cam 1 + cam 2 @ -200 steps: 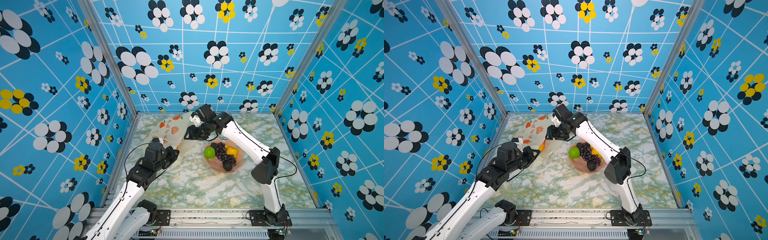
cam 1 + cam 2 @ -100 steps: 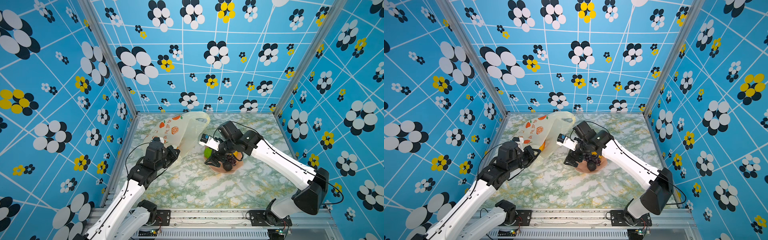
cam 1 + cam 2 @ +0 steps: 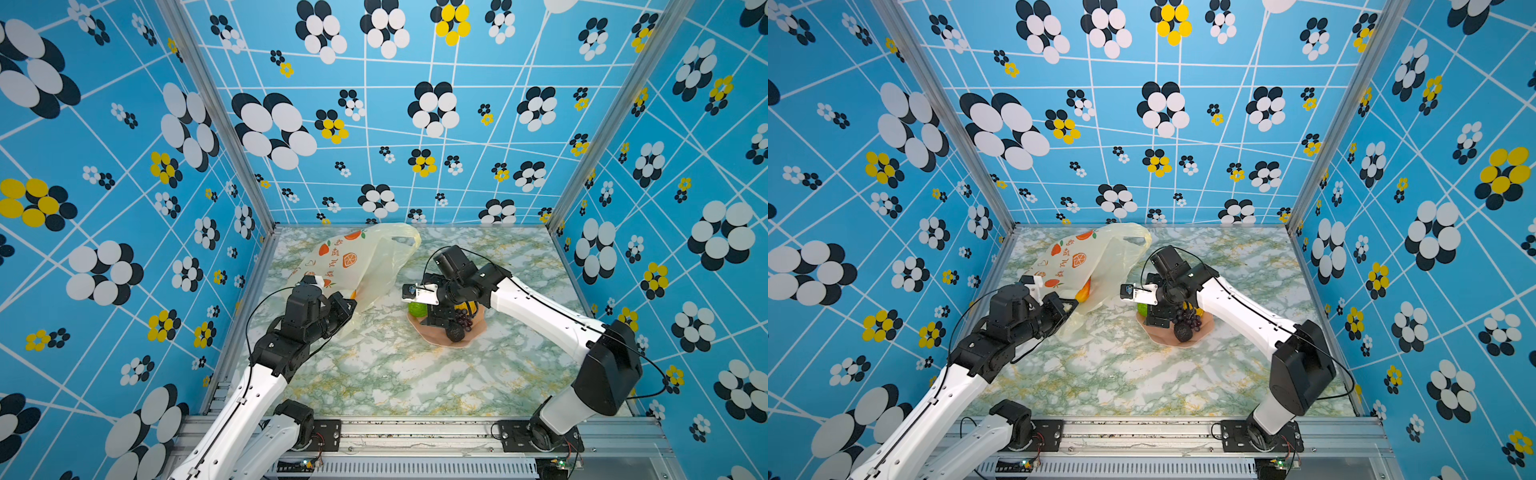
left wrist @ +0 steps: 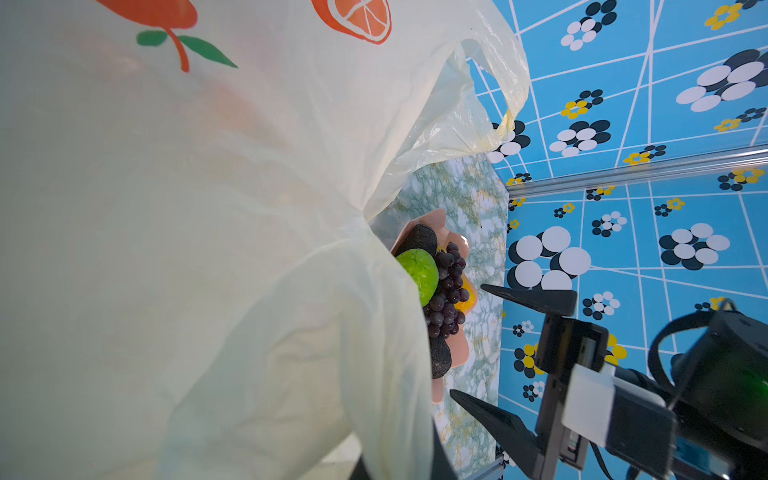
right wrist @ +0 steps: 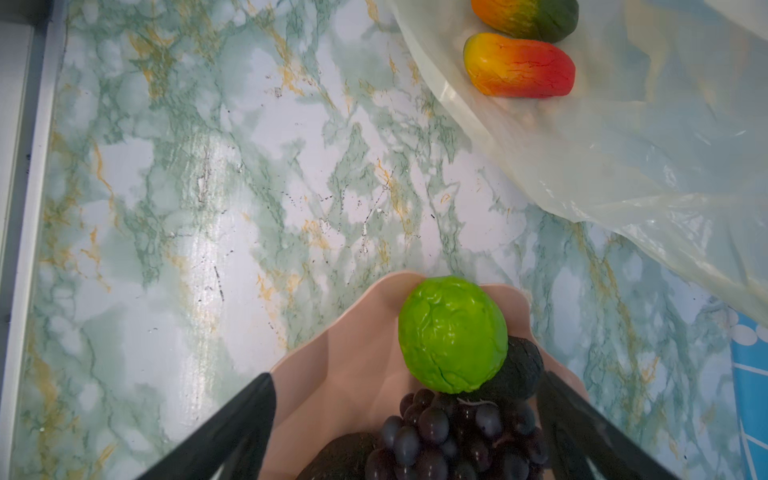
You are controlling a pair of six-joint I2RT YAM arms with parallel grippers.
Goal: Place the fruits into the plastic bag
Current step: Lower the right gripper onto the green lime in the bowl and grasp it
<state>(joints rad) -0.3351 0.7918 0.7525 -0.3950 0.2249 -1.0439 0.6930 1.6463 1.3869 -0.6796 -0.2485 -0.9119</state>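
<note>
Green-veined marble tabletop [image 3: 374, 374], blue flower-print walls [image 3: 104, 166]. Thin translucent pale-yellow plastic bag [image 3: 374, 257] with orange-slice prints sits at 10 o'clock from the pink scalloped bowl [image 3: 434, 340]. Left gripper [image 3: 347, 305] is clamped on the bag's edge, lifting it. Red-yellow toy fruit [image 5: 519, 64] and green-orange toy mango [image 5: 528, 14] lie in the bag's mouth. Right gripper [image 5: 405, 380] has jaws wide apart and empty over the bowl, straddling the wrinkled green toy lime [image 5: 453, 332], dark purple grape bunch [image 5: 440, 432] and dark bumpy ovals [image 5: 519, 365].
</note>
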